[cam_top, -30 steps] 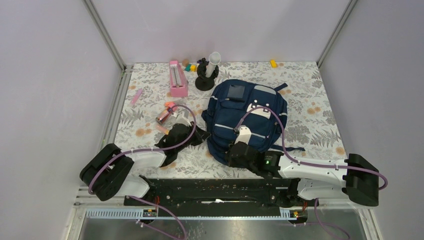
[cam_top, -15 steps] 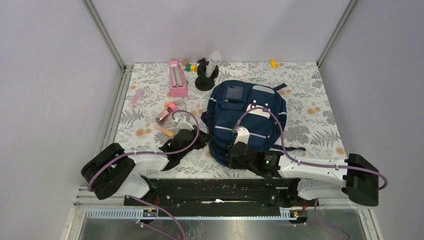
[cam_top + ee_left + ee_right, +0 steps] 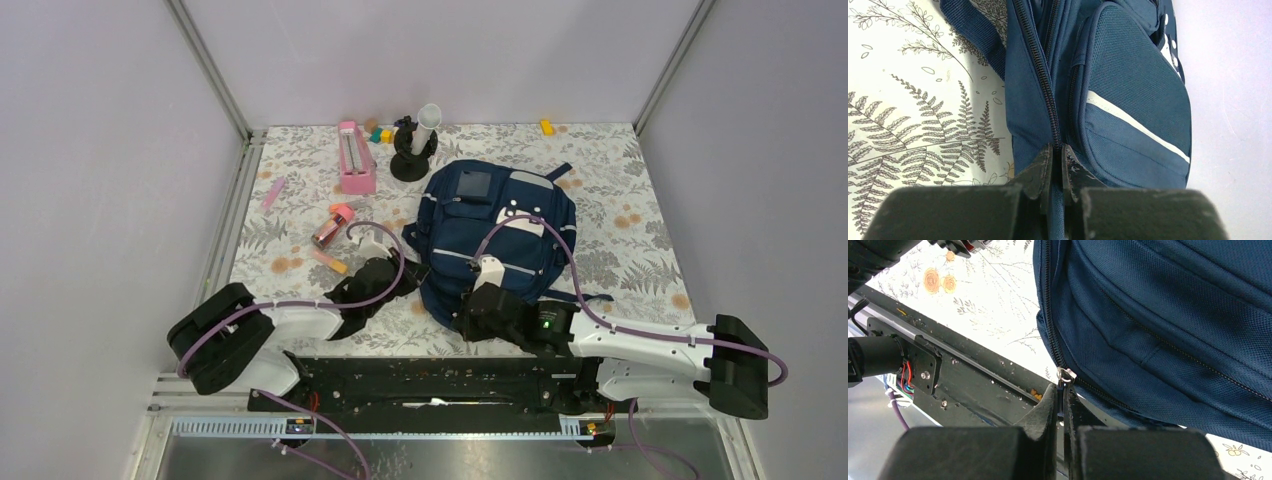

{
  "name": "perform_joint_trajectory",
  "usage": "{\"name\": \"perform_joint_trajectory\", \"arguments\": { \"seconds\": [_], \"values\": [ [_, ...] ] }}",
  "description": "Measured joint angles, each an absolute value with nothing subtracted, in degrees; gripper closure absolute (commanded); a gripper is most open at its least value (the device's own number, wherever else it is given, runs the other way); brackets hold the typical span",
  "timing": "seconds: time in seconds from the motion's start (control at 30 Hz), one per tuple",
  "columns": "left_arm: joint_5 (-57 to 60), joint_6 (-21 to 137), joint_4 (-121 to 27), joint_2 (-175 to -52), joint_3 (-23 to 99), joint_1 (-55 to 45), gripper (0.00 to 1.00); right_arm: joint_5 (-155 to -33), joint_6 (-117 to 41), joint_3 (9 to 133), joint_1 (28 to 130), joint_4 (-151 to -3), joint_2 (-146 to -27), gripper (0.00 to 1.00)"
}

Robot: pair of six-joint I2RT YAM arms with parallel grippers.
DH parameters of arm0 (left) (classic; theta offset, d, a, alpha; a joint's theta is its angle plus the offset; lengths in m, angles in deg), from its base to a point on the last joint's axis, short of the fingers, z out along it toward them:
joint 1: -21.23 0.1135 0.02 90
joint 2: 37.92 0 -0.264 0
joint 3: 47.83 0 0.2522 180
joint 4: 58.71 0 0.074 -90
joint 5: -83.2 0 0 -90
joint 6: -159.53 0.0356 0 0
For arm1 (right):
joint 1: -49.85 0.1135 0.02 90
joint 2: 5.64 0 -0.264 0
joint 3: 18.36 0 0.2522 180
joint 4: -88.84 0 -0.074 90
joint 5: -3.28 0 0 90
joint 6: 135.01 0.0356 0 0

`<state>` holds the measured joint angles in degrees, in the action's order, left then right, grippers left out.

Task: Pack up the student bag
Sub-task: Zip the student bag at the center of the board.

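- top view: large navy blue fabric backpack (image 3: 500, 230) lies flat mid-table on the floral-printed cloth (image 3: 620, 240); left gripper (image 3: 405, 272) at its left side, right gripper (image 3: 468, 318) at its near edge
- left wrist: left gripper (image 3: 1057, 150) pinched almost closed on the backpack's dark zipper seam (image 3: 1040, 75)
- right wrist: right gripper (image 3: 1061, 390) clamped tight on the small metal zipper pull (image 3: 1065, 375) at the backpack's edge

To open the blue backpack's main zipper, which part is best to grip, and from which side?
Grip the small metal pull at the backpack's near corner, coming from the robot's side. It hangs free of the fabric, thin and flat, so two fingers can pinch it, as the right gripper does.
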<state>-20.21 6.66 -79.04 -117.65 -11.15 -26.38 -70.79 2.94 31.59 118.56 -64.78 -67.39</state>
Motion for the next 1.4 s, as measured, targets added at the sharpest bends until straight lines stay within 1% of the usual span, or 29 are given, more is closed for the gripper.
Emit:
{"name": "perform_joint_trajectory", "arguments": {
  "seconds": [0.27,0.57,0.77,0.97,1.0,1.03,1.1,1.17,1.27,1.4],
  "values": [
    [-26.06,4.95,-80.06,-118.06,-11.65,-30.84,1.0,-70.97,3.83,31.59,118.38,-63.51,-67.57,1.0],
    [-29.32,4.78,-82.53,-118.15,-12.59,-34.27,1.0,-76.11,1.86,33.62,116.11,-61.22,-68.25,1.0],
    [-31.77,5.0,-85.22,-121.71,-11.63,-37.62,1.0,-78.51,1.25,33.42,114.56,-57.87,-64.88,1.0],
    [-32.88,4.6,-89.86,-126.41,-10.01,-42.45,1.0,-81.92,1.12,30.12,109.64,-57.15,-60.36,1.0],
    [-32.73,4.58,-90.32,-126.96,-9.66,-43.32,0.99,-82.25,1.12,29.62,109.05,-57.15,-59.94,1.0],
    [-32.51,4.65,-91.12,-127.35,-9.57,-44.04,0.91,-82.53,1.12,29.23,108.61,-57.13,-59.59,1.0],
    [-32.1,5.13,-92.0,-127.44,-9.57,-44.87,0.79,-83.08,1.1,28.46,107.94,-57.15,-58.63,1.0],
    [-31.38,6.02,-92.09,-127.02,-9.57,-44.72,0.62,-83.34,1.12,28.05,107.85,-57.15,-57.56,1.0],
    [-29.43,7.62,-90.6,-124.4,-9.57,-43.95,0.43,-83.36,1.12,27.13,107.83,-57.55,-55.79,1.0],
    [-26.41,9.83,-86.25,-118.35,-9.55,-41.88,0.32,-83.3,1.17,25.66,107.81,-58.49,-54.67,1.0]
  ]
}}
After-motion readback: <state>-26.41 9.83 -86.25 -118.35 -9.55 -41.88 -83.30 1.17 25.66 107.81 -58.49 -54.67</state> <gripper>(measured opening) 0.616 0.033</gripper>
